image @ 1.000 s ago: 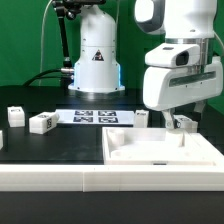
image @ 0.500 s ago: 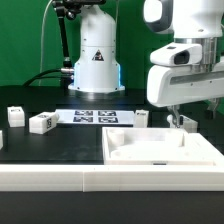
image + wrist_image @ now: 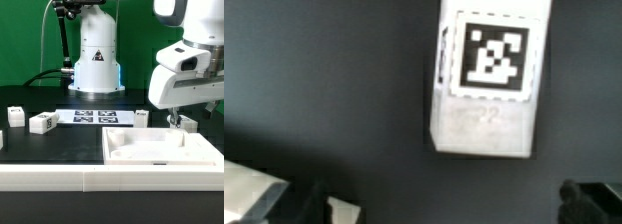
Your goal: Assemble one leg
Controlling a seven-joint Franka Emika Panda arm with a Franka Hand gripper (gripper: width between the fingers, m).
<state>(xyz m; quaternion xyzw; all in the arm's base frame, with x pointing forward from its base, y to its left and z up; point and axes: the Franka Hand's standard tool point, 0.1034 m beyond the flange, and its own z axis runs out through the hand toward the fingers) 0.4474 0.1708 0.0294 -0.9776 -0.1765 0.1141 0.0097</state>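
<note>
Here's the small white plastic rectangular leg, lying flat on the black table with its black-and-white tag facing up. It sits just ahead of the two-finger gripper, not yet between the fingers. The dark fingers are spread wide, a good deal wider than the block, and there's nothing in them. In the exterior view the arm hangs over the far side of the large flat white square tray with the raised rim, towards the exterior view's right, and the block below it is mostly visible there. By the look of it this leg is light and rigid. Its smooth, hard sides could skate on the table if one finger lands first. The best hold looks to be across the narrow width, on the two long sides near mid-length.
</note>
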